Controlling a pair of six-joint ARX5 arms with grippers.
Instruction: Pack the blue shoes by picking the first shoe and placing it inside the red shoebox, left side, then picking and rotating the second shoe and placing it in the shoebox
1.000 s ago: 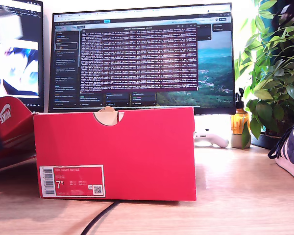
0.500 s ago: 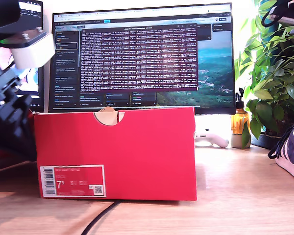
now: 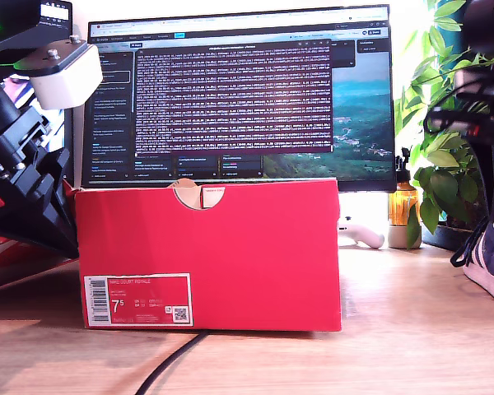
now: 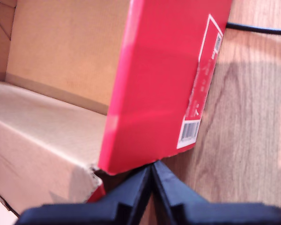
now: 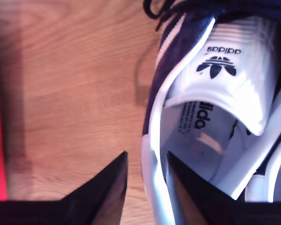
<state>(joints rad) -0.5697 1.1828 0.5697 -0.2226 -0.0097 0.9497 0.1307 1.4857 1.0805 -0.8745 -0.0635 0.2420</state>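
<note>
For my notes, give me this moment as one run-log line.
first hand: shut, at red shoebox corner | second hand: open, straddling blue shoe collar | shoebox: empty where visible | phase: pre-grasp

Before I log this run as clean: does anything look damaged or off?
Yes. The red shoebox has a torn, frayed corner right by my first gripper, whose jaws are shut. In the exterior view, a black cable disappears under the box.

One red shoebox (image 3: 207, 255), two blue shoes (image 3: 491, 259), two monitors (image 3: 239, 95), one plant (image 3: 453, 123).
</note>
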